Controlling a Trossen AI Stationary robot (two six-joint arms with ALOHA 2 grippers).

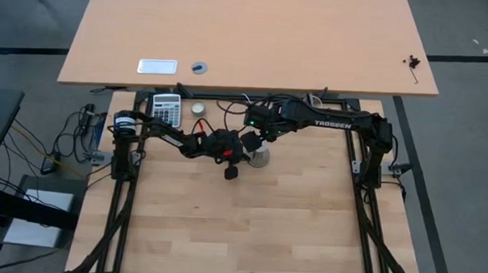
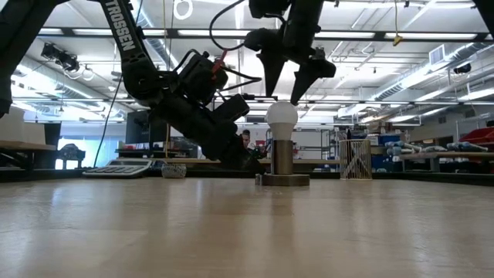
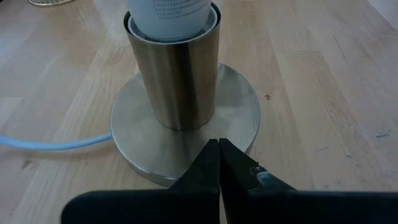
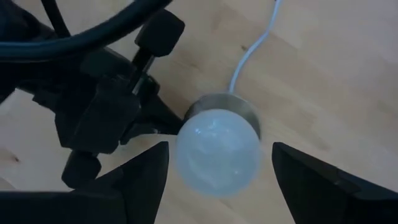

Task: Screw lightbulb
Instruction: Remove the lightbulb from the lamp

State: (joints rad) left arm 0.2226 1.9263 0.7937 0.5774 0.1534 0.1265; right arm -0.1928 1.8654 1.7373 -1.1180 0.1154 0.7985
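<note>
Low view: lightbulb [image 2: 282,116] upright in socket [image 2: 282,158], right gripper [image 2: 285,91] spread wide just above, left gripper [image 3: 219,163] pinched closed on base rim.

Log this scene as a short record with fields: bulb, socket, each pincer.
bulb: white bulb seated upright in the socket
socket: metal socket on round base, white cord trailing off
left pincer: left pincer shut, tips pressed on the base rim
right pincer: right pincer open above the bulb, fingers either side, not touching
</note>
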